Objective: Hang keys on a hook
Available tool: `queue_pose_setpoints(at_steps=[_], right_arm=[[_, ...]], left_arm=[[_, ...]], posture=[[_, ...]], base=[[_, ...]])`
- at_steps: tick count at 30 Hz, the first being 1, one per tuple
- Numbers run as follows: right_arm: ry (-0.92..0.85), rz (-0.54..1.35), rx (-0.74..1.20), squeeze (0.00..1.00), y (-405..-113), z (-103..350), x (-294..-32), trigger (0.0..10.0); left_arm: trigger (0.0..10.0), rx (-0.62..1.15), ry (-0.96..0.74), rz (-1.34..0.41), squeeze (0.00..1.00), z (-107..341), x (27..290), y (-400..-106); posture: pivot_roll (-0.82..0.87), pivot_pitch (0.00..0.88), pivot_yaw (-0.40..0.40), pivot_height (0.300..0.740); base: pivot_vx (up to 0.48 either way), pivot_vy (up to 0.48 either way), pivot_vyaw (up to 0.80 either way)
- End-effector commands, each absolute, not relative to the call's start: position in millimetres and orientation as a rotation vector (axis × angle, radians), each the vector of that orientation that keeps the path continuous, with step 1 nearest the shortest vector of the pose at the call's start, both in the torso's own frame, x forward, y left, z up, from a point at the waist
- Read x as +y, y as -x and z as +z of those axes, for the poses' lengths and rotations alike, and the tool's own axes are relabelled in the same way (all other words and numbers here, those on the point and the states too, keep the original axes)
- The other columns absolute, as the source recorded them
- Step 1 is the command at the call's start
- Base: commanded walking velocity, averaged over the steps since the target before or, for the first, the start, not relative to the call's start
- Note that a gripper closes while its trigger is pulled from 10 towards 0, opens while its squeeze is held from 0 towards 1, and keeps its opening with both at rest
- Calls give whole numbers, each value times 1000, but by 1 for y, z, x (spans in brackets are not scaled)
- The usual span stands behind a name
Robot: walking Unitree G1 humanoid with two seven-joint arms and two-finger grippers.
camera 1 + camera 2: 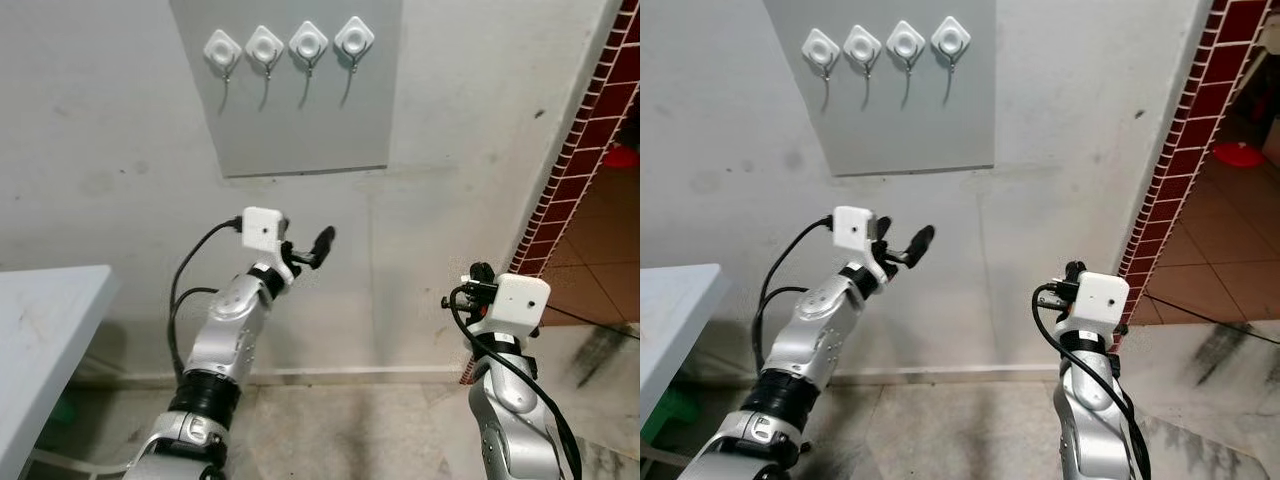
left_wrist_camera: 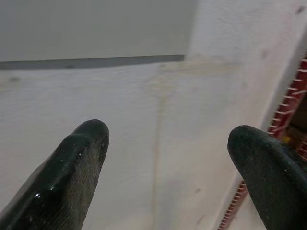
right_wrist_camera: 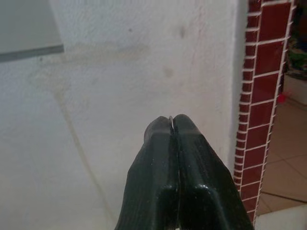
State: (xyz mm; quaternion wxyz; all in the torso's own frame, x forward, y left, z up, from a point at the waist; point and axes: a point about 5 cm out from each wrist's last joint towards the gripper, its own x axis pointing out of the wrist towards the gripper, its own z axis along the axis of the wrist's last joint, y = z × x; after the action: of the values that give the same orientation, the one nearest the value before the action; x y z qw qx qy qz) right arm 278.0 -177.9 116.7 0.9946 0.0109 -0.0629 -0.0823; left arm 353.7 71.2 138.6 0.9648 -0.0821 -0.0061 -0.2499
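We face the white wall (image 1: 120, 150) with its grey panel (image 1: 300, 110) carrying four hooks (image 1: 308, 44), our left gripper (image 1: 308, 252) raised below it, fingers spread, our right gripper (image 3: 173, 125) low, pressed together on a thin key ring (image 3: 171, 120)

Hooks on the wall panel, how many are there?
4, in a row along the top of the grey panel: far-left hook, second, third, far-right. All look bare.
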Motion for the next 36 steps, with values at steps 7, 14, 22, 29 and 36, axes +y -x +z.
queue_pose_setpoints(at_steps=[7,14,22,29,36], right_arm=[[-27,-148,-147,0,-283,124,-174,10000],[-33,-160,-185,0,-286,129,-169,10000],[-44,-201,-175,0,-278,124,-174,10000],[-36,-137,-155,0,-286,123,-169,10000],[-71,-46,-154,0,-305,128,-154,10000]], left_arm=[[10000,-39,163,-483,0,140,70,-355],[10000,4,177,-416,0,129,82,-356],[10000,-20,131,-429,0,133,88,-360],[10000,-54,137,-376,0,140,90,-364],[10000,-104,124,-305,0,143,105,-362]], posture=[[-144,49,88,740],[-193,46,156,740],[-189,48,149,740],[-113,31,72,740],[-24,0,-11,740]], base=[[0,0,0],[0,0,0],[0,0,0],[0,0,0],[0,0,0]])
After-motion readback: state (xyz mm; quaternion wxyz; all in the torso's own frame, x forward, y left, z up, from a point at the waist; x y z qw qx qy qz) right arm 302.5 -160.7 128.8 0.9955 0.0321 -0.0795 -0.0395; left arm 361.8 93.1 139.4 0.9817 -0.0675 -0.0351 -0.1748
